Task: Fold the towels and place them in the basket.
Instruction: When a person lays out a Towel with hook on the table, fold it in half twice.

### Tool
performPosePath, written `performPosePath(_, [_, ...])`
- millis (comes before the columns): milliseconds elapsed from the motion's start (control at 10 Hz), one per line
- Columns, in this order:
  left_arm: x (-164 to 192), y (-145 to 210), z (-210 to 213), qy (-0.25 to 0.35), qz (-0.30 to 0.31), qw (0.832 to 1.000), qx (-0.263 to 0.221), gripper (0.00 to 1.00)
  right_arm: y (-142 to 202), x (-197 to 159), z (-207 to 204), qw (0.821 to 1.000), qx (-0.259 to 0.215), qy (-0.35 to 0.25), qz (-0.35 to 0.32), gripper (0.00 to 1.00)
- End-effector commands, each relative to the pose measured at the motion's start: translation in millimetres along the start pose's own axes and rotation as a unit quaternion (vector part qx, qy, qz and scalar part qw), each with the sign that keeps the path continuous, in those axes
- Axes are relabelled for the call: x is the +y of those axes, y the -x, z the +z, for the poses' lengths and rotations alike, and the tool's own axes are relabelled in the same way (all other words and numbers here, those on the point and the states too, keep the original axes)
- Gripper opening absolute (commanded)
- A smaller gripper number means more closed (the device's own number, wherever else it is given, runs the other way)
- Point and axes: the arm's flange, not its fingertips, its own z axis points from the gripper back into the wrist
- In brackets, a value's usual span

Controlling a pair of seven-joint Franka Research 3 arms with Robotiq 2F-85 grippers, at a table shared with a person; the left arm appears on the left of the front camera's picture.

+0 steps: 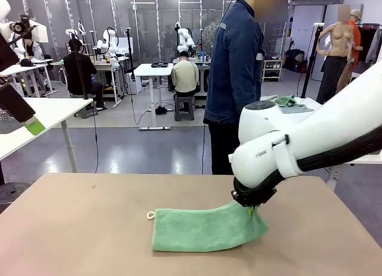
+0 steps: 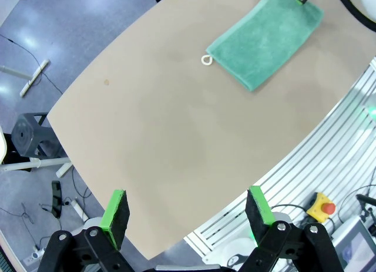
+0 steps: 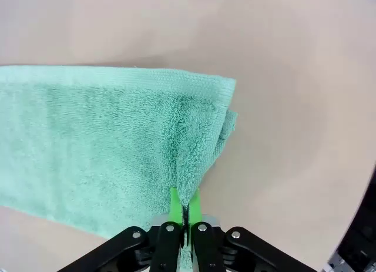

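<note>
I can read no text, number or sign in any view. One small dark print sits on the white shell of the right arm, above the mint towel; too small to read.

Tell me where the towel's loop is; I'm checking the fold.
The white loop lies at the far left corner of the mint green towel in the front view, opposite the right gripper.
</note>
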Motion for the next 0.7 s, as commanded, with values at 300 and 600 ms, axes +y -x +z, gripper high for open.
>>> performPosePath(300, [-0.4, -2.3, -0.1, -0.009, 0.003, 1.0, -0.005, 1.0, 35.8, 48.1, 65.9, 0.994, -0.065, -0.059, 0.067, 0.0])
performPosePath(600, [-0.4, -2.3, -0.1, -0.009, 0.003, 1.0, -0.005, 1.0, 15.1, 100.7, 66.3, 0.99, -0.052, -0.106, 0.075, 0.0])
